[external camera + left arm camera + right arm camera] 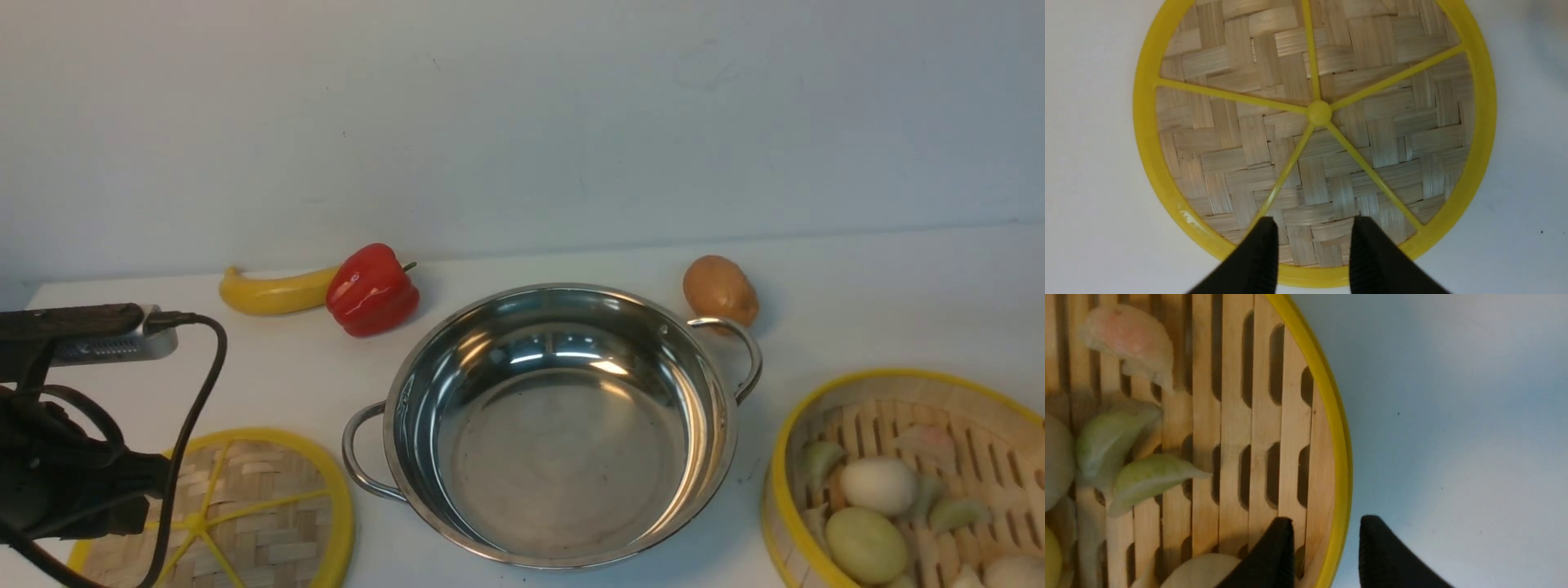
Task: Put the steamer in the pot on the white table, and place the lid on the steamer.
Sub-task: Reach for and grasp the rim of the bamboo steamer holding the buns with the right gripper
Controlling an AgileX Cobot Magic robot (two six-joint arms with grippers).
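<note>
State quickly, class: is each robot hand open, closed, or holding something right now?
Left hand: open, empty, over the flat round woven-bamboo lid.
Right hand: open, above the yellow rim of the slatted bamboo steamer basket, not gripping it.

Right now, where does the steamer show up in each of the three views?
Front view: the steamer sits at the lower right, cut off by the frame edge, to the right of the pot.
Left wrist view: not in it; only the lid on the table.
Right wrist view: fills the left half, with the open right gripper above its rim.
Shared landmark: the yellow rim beside the pale green dumplings.
</note>
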